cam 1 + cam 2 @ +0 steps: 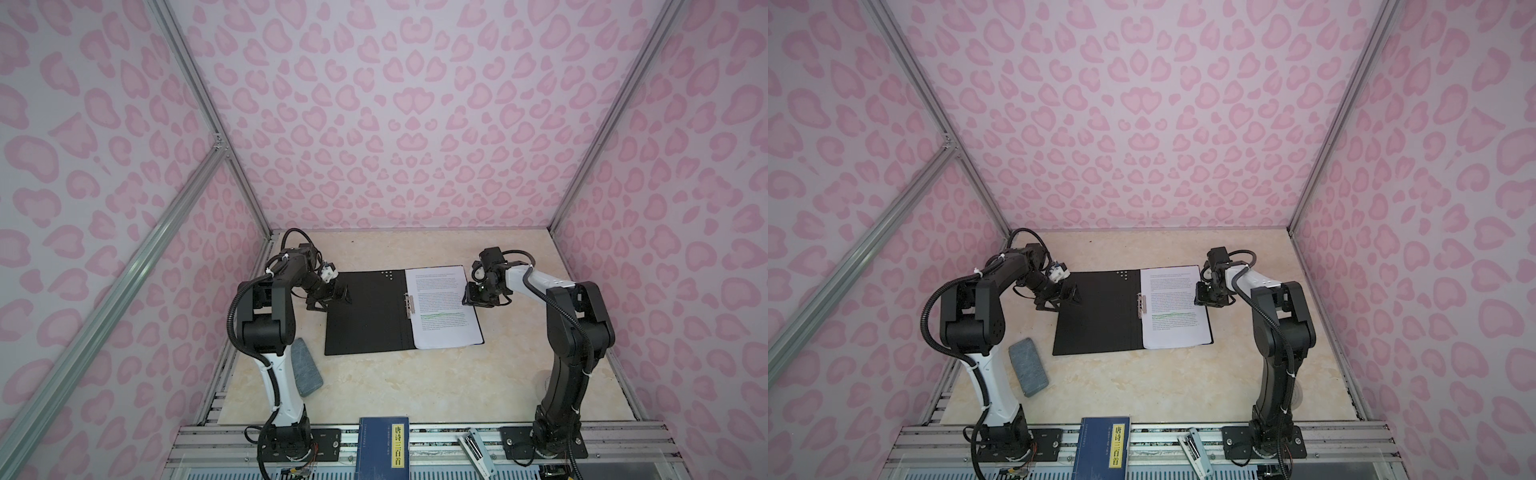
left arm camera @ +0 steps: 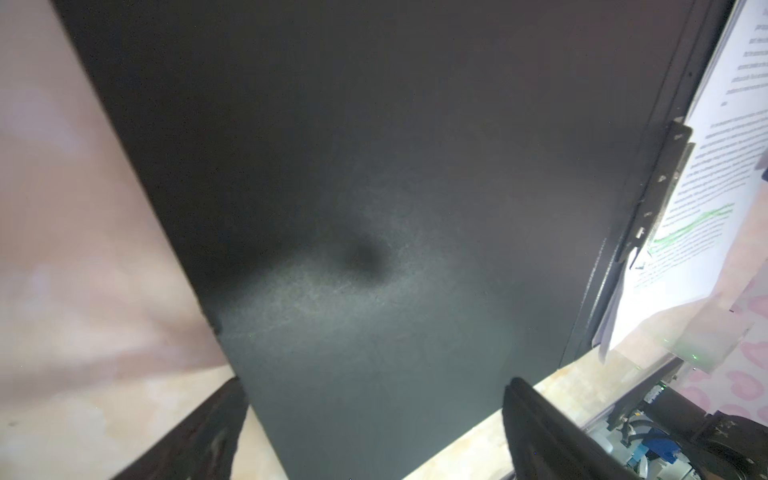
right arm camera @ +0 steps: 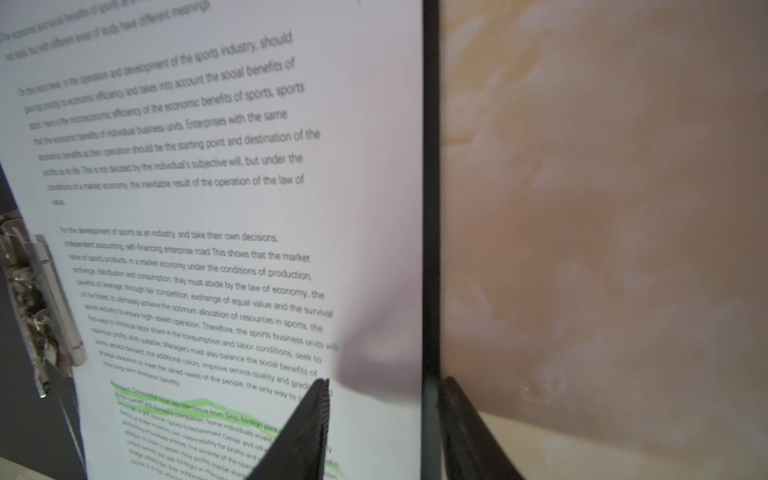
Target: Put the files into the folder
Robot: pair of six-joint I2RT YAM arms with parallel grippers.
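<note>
The left claw (image 1: 332, 300), spread wide, sits at the open folder's (image 1: 374, 320) empty cover; the right claw (image 3: 386, 379), half-spread, straddles the papers' (image 1: 440, 307) outer edge.

The top sheet of the files (image 3: 232, 199) carries printed English text. In the right wrist view its lines read "Enterprises with the same", "starting point and destination of the" and "For the development of sports as an industry, and take their own decisions". A green-highlighted line (image 3: 199, 405) lower on it includes "from Sino-foreign joint". In both top views the dark blue book (image 1: 374, 453) (image 1: 1092, 453) bears a yellow label strip (image 1: 398, 445) (image 1: 1116, 445) printed 唐诗三百首; the sheet's print is too small to read there.
</note>
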